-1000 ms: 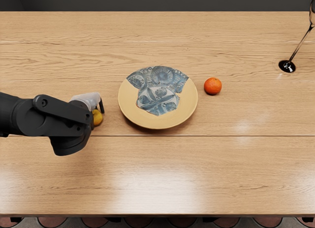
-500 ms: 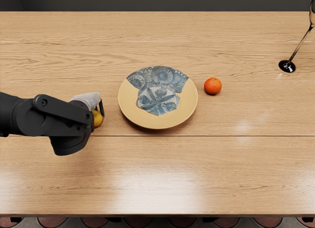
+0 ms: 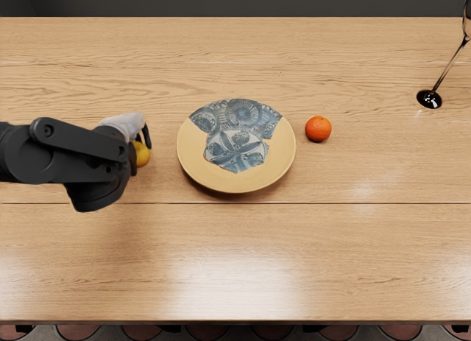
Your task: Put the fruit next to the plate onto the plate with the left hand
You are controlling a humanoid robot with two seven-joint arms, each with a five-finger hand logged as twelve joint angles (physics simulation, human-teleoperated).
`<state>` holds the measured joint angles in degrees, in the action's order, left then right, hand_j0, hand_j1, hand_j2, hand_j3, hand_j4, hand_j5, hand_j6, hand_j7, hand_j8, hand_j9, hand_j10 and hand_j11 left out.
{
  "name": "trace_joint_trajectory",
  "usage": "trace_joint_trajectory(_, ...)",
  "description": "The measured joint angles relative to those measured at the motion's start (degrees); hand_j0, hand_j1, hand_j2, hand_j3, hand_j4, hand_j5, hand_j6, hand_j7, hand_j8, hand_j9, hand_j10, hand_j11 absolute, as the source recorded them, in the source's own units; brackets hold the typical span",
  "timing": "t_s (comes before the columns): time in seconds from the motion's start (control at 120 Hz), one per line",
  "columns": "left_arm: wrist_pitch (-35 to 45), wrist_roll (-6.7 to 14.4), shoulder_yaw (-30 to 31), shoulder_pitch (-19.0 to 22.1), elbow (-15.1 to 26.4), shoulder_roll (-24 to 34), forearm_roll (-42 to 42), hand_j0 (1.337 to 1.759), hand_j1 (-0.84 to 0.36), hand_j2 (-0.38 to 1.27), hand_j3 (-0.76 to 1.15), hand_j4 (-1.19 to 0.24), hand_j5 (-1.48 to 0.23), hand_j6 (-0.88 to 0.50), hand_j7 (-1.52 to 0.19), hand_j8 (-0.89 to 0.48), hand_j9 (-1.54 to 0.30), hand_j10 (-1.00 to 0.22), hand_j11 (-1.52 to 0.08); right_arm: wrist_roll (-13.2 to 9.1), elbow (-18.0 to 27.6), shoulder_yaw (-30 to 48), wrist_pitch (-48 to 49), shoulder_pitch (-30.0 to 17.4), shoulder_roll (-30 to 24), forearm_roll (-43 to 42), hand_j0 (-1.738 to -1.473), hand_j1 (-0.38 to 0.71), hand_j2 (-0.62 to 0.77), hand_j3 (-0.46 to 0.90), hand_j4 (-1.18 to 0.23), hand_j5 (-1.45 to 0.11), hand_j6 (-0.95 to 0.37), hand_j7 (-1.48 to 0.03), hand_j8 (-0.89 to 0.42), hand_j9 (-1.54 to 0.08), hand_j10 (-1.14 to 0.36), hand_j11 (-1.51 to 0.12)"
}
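Note:
A tan plate [image 3: 193, 160] with a blue patterned middle lies at the table's centre. Left of it, my left hand [image 3: 134, 138] is shut on a small yellow fruit [image 3: 141, 155], which shows only as a sliver under the grey fingers. The black forearm [image 3: 59, 160] comes in from the left edge and hides most of the hand. Hand and fruit sit a little way left of the plate's rim, apart from it. An orange fruit [image 3: 318, 128] rests on the table just right of the plate.
A dark-footed wine glass [image 3: 431, 98] stands at the far right back corner, its stem leaning up out of view. The wooden table [image 3: 243, 260] stretches wide in front of the plate.
The left hand has risen and shifted back and slightly left with the yellow fruit held in it. Plate, orange fruit and glass have not moved.

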<state>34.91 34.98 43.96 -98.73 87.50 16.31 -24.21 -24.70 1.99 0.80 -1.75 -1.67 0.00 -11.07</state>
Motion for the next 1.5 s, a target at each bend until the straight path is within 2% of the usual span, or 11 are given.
trace_joint_trajectory(0.117, 0.0, 0.0, -0.9, -1.9, 0.3, 1.1, 0.0, 1.656, -0.33, 0.5, 0.0, -0.66, -0.97, -0.41, -0.95, -0.48, -0.94, -0.71, -0.94, 0.0, 0.0, 0.0, 0.0, 0.0, 0.0, 0.0, -1.658, -0.35, 0.0, 0.0, 0.0, 0.0, 0.0, 0.0, 0.0, 0.0, 0.0, 0.0)
trace_joint_trajectory(0.225, 0.0, 0.0, -1.9, -5.2, 0.9, 2.8, 0.0, 1.656, -0.33, 0.5, 0.0, -0.66, -0.97, -0.41, -0.94, -0.49, -0.94, -0.7, -0.94, 0.0, 0.0, 0.0, 0.0, 0.0, 0.0, 0.0, -1.658, -0.35, 0.0, 0.0, 0.0, 0.0, 0.0, 0.0, 0.0, 0.0, 0.0, 0.0)
trace_joint_trajectory(0.308, 0.0, -0.1, -2.6, -6.9, 1.2, 2.8, 0.0, 1.657, -0.33, 0.51, 0.0, -0.67, -0.96, -0.43, -0.93, -0.51, -0.94, -0.7, -0.94, 0.0, 0.0, 0.0, 0.0, 0.0, 0.0, 0.0, -1.658, -0.35, 0.0, 0.0, 0.0, 0.0, 0.0, 0.0, 0.0, 0.0, 0.0, 0.0)
trace_joint_trajectory(0.4, 0.0, -0.1, -3.5, -8.2, 1.5, 2.6, 0.1, 1.656, -0.29, 0.43, 0.0, -0.67, -0.96, -0.44, -0.94, -0.51, -0.94, -0.7, -0.94, 0.0, 0.0, 0.0, 0.0, 0.0, 0.0, 0.0, -1.658, -0.35, 0.0, 0.0, 0.0, 0.0, 0.0, 0.0, 0.0, 0.0, 0.0, 0.0)
trace_joint_trajectory(0.5, 0.0, -0.1, -4.6, -9.1, 1.8, 1.7, 0.2, 1.656, -0.28, 0.44, 0.0, -0.67, -0.97, -0.45, -0.94, -0.53, -0.94, -0.7, -0.94, 0.0, 0.0, 0.0, 0.0, 0.0, 0.0, 0.0, -1.658, -0.35, 0.0, 0.0, 0.0, 0.0, 0.0, 0.0, 0.0, 0.0, 0.0, 0.0)
trace_joint_trajectory(0.967, -0.1, -0.1, -11.6, -9.0, 1.9, -5.4, 0.6, 1.657, -0.29, 0.47, 0.0, -0.66, -0.99, -0.44, -0.93, -0.52, -0.93, -0.69, -0.94, 0.0, 0.0, 0.0, 0.0, 0.0, 0.0, 0.0, -1.658, -0.35, 0.0, 0.0, 0.0, 0.0, 0.0, 0.0, 0.0, 0.0, 0.0, 0.0)
trace_joint_trajectory(1.108, -0.1, -0.1, -12.2, -8.3, 1.7, -7.4, 0.5, 1.657, -0.29, 0.48, 0.0, -0.67, -0.98, -0.46, -0.93, -0.53, -0.93, -0.69, -0.94, 0.0, 0.0, 0.0, 0.0, 0.0, 0.0, 0.0, -1.658, -0.35, 0.0, 0.0, 0.0, 0.0, 0.0, 0.0, 0.0, 0.0, 0.0, 0.0)
trace_joint_trajectory(1.175, 0.0, -0.1, -12.3, -7.9, 1.4, -7.9, 0.5, 1.656, -0.28, 0.43, 0.0, -0.67, -0.97, -0.47, -0.93, -0.54, -0.93, -0.69, -0.94, 0.0, 0.0, 0.0, 0.0, 0.0, 0.0, 0.0, -1.658, -0.35, 0.0, 0.0, 0.0, 0.0, 0.0, 0.0, 0.0, 0.0, 0.0, 0.0)
trace_joint_trajectory(1.5, 0.1, -0.1, -12.4, -6.0, -0.2, -11.1, 1.2, 1.656, -0.28, 0.48, 0.0, -0.69, -0.94, -0.48, -0.92, -0.56, -0.93, -0.69, -0.94, 0.0, 0.0, 0.0, 0.0, 0.0, 0.0, 0.0, -1.658, -0.35, 0.0, 0.0, 0.0, 0.0, 0.0, 0.0, 0.0, 0.0, 0.0, 0.0)
